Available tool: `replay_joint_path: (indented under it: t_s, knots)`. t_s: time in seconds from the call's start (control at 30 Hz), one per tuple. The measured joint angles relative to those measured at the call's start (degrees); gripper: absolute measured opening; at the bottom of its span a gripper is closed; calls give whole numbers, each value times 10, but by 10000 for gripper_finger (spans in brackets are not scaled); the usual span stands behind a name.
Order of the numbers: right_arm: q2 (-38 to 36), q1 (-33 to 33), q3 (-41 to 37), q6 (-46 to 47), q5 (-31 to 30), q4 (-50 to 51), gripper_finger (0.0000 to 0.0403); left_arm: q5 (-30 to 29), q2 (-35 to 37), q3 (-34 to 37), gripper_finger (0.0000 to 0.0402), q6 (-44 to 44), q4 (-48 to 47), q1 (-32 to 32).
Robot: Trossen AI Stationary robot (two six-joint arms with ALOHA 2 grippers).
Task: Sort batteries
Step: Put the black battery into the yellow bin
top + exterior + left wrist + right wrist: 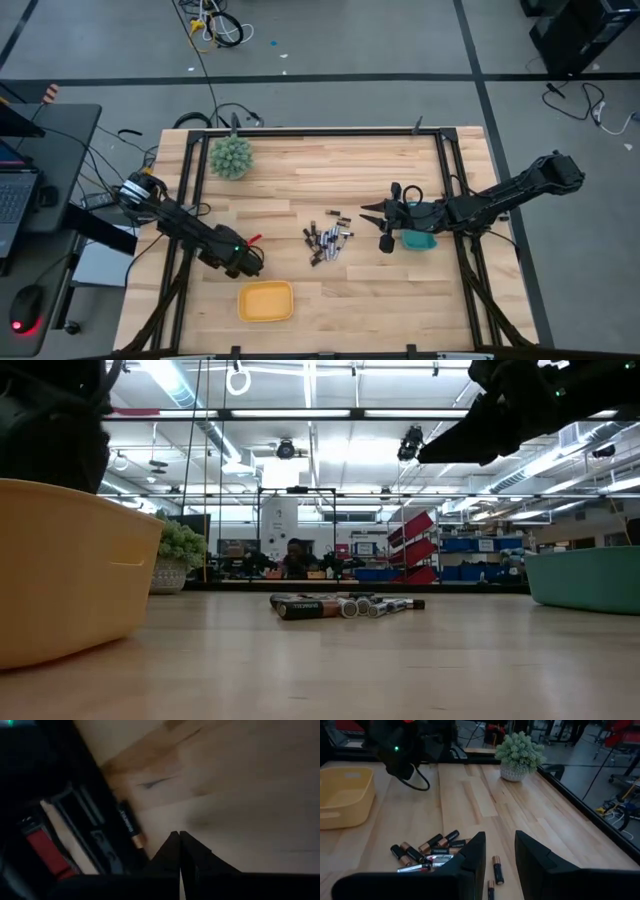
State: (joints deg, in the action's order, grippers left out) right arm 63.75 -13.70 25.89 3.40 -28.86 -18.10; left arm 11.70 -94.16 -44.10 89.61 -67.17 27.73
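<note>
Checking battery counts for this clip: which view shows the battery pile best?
The right wrist view: the batteries lie close, separately visible, just beyond the right hand. The high view shows the batteries as tiny specks mid-table. The low view shows them end-on and overlapping. The left wrist view shows only one clearly.

the batteries [326, 243] lie clustered mid-desk [300, 180], with bare wood open all round them. the yellow tray [265, 301] sits at the near edge, the teal tray [418, 240] beside the right end effector [374, 223]. the spiky green plant [231, 157] blocks only the far left corner.
</note>
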Motion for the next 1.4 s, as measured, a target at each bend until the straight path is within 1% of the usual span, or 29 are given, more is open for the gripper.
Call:
replay_joint_path:
  t_s: [0.1, 0.17, 0.2, 0.33, 0.43, 0.6, 0.73, 0.87, 0.93, 1.07, 1.2, 1.4]
  knots:
    - [0, 6, 0, -2, 0, -2, 90, 17, 1, -4, 0, 0, -51, -1]
    - [0, 10, 0, -2, 0, -3, 90, 17, 1, 4, 0, 3, -90, 1]
    - [0, 11, 0, -2, 0, -3, 90, 18, 1, 11, 0, 4, -94, 1]
    - [0, 14, 0, -4, 0, -3, 90, 21, -1, 18, 0, 3, -82, 1]
    - [0, 14, 0, -4, 0, -3, 90, 30, -1, 26, 0, -9, -16, 0]
    - [0, 15, 0, -6, 0, -4, 90, 37, -6, 62, 0, 21, 21, 0]
    - [0, 15, 0, -4, 0, -7, 90, 55, -6, 63, 0, 19, 33, 0]
    - [0, 20, 0, -4, 0, -10, 90, 72, -4, 34, 0, -8, 51, -4]
    - [0, 25, 0, -5, 0, -18, 90, 61, -4, 20, 0, -12, 34, -4]
    - [0, 33, 0, -6, 0, -30, 90, 58, -4, 24, 0, -11, -64, -4]
    - [0, 35, 0, -6, 0, -32, 90, 52, -7, 29, 0, -2, -60, -4]
    - [0, 34, 0, -6, 0, -33, 90, 47, -42, 30, 0, -1, -58, -4]
